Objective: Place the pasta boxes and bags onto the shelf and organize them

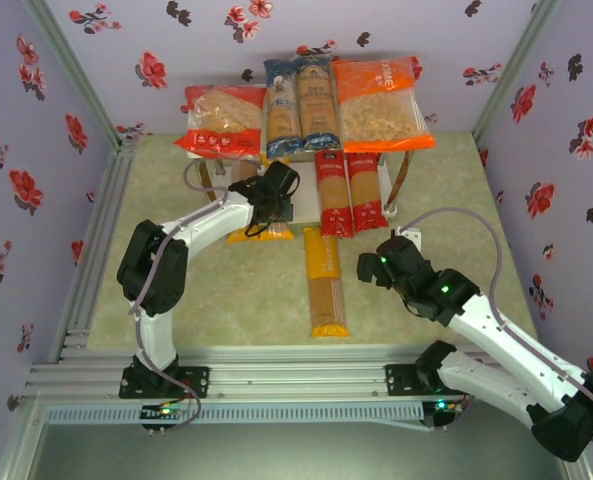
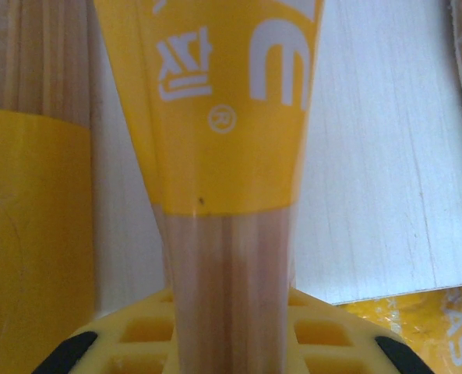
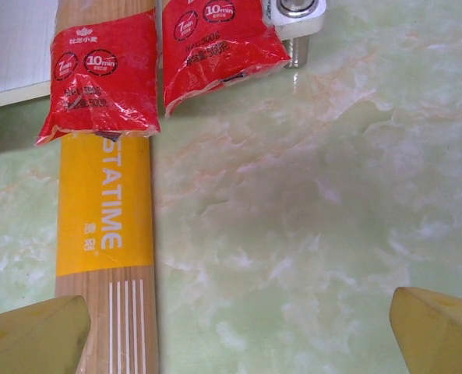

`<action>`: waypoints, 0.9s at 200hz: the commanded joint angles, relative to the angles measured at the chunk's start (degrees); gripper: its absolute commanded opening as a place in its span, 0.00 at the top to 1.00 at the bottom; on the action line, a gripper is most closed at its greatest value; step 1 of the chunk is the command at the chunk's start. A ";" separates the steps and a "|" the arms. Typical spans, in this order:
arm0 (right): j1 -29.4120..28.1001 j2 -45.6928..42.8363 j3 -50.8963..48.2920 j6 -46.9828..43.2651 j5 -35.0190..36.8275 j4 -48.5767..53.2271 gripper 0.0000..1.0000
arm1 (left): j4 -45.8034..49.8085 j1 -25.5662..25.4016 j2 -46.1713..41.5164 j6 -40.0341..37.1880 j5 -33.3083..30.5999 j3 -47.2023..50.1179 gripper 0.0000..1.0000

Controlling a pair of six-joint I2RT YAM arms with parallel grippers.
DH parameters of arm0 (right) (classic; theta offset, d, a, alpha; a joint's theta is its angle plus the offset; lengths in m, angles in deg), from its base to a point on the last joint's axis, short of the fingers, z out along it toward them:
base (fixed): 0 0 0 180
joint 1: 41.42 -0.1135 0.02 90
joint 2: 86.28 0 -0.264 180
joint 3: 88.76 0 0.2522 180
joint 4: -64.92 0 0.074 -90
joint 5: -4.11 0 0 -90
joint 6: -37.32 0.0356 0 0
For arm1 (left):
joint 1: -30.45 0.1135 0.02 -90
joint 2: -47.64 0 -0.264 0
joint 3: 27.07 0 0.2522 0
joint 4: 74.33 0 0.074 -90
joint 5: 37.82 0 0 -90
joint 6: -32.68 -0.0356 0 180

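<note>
Yellow pack (image 2: 229,101) pinched in left gripper (image 2: 231,351) above edge of white shelf board (image 2: 379,156). Right gripper (image 3: 238,331) spread over bare table (image 3: 332,195); second yellow pack (image 3: 106,234) alongside, end under red pack (image 3: 98,78).

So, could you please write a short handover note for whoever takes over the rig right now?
Left gripper: shut on a yellow spaghetti pack over the lower shelf board.
Right gripper: open, empty, above the table.
Done: red-ended bag, orange bag and two blue packs on the top tier; two red packs below.
Left: seat the held pack, then shelve the loose yellow pack on the table.
</note>
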 commanded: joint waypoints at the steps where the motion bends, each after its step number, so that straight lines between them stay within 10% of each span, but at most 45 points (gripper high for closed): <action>1: 0.49 0.36 0.24 -0.69 0.66 -1.18 0.01 | -3.41 2.07 -0.17 -0.52 -3.77 -2.14 1.00; 35: 0.57 0.62 0.29 -0.69 0.64 -1.00 0.01 | -3.67 2.81 0.72 0.53 -3.20 -1.52 0.94; 60: 0.59 0.62 0.28 -0.61 0.65 -1.00 0.01 | -3.94 2.88 1.60 0.68 -1.83 -1.49 0.55; 89: 0.59 0.57 0.40 -0.44 0.64 -0.78 0.01 | -4.02 3.15 2.18 1.43 -1.18 -1.52 0.35; 180: 0.72 0.48 -0.20 -0.24 0.81 -0.74 0.01 | -9.55 3.09 -4.14 0.20 -1.35 1.54 0.22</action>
